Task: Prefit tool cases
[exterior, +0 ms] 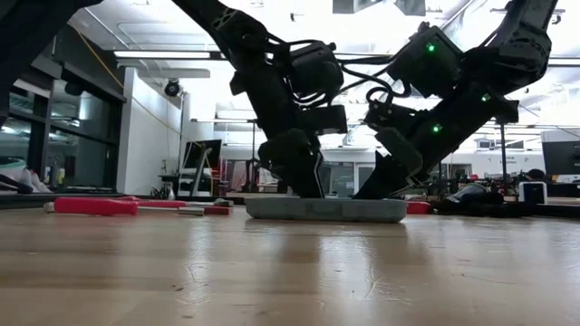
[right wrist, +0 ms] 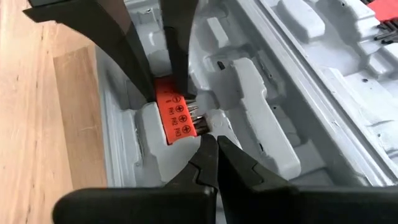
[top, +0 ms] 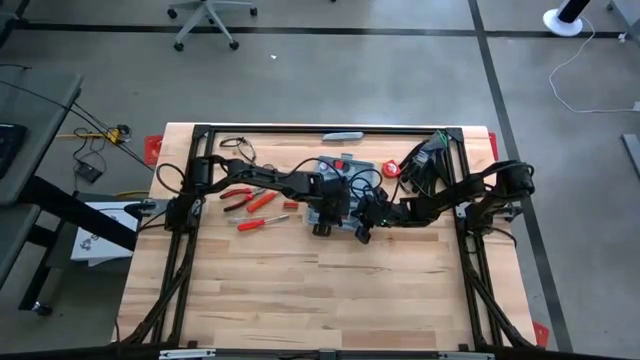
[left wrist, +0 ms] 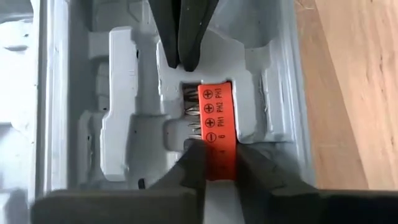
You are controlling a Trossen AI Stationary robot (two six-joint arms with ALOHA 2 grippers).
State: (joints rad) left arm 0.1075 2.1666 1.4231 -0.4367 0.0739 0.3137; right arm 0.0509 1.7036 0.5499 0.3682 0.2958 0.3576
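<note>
At mid-desk (top: 300, 290) the tool case (top: 335, 190) lies open. Left claw (left wrist: 214, 158) pinches the red bit holder (left wrist: 216, 118) in its recess; right claw (right wrist: 211, 146), pressed together, rests alongside. Push straight down, evenly, to seat it.

Left hand (left wrist: 216, 163) grips the orange bit holder (left wrist: 216, 121) inside the tool case (left wrist: 118, 112).

Blue-grey tool case (top: 335, 190) — open, flat at table centre, moulded recesses up.
</note>
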